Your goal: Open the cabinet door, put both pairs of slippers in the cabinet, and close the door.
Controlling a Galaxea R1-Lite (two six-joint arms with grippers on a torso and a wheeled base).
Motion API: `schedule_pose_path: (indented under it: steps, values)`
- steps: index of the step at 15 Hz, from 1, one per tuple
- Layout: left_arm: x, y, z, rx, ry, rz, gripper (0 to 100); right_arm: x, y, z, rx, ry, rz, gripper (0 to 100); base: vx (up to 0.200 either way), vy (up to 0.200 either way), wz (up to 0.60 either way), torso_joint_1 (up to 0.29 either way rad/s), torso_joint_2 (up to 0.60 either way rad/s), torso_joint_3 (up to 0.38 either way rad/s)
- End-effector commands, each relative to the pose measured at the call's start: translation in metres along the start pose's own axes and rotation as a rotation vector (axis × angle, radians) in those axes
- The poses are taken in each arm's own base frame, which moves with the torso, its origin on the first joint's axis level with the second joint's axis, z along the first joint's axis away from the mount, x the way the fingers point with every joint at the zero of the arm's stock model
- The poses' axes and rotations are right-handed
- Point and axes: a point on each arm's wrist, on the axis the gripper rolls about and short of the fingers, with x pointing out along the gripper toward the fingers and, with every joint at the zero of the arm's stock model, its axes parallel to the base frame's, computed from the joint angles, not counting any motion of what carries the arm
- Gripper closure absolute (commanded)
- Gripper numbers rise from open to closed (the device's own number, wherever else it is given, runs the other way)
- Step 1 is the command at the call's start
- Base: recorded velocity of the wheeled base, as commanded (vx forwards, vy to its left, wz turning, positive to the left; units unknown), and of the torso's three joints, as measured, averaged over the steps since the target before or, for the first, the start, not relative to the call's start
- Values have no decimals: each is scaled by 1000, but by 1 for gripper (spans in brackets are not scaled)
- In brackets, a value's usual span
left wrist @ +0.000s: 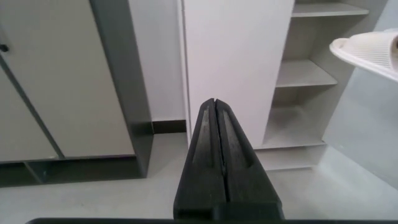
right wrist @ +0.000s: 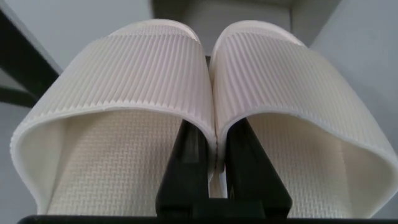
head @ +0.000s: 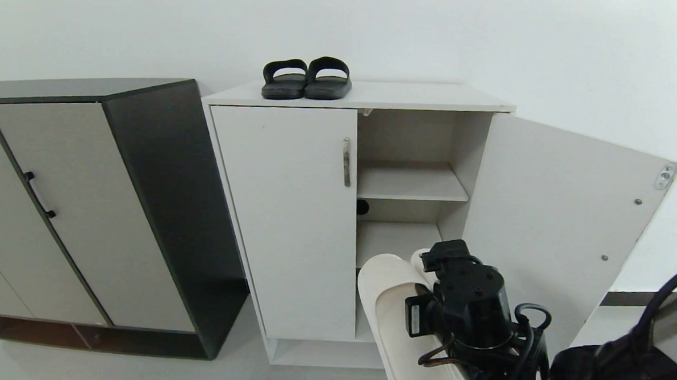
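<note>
Head view: we clamp the white slippers in our right gripper before the open cabinet; our left gripper sits closed.

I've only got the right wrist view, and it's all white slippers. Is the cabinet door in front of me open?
Observer: Yes. The white cabinet's right door stands wide open, and the white slippers hang in front of its lower shelf.
Operator: Where's the other pair?
Observer: The black slippers sit side by side on top of the cabinet, above the shut left door.
Operator: And the left gripper?
Observer: The left gripper is shut, holds nothing, and faces that shut door.
</note>
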Motion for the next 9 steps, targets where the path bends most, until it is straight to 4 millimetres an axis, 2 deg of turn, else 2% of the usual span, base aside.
schedule_pose_path:
  steps: [1,6,9]
  values:
    - [0,0,0,0,3,-2,100,26,6,-14,12,20,-31,100,0,0,0,0,0,0]
    - [0,0,0,-4,3,1,100,56,0,-33,38,17,-104,100,0,0,0,0,0,0]
    - [0,0,0,-4,3,1,100,67,3,-47,35,19,-109,100,0,0,0,0,0,0]
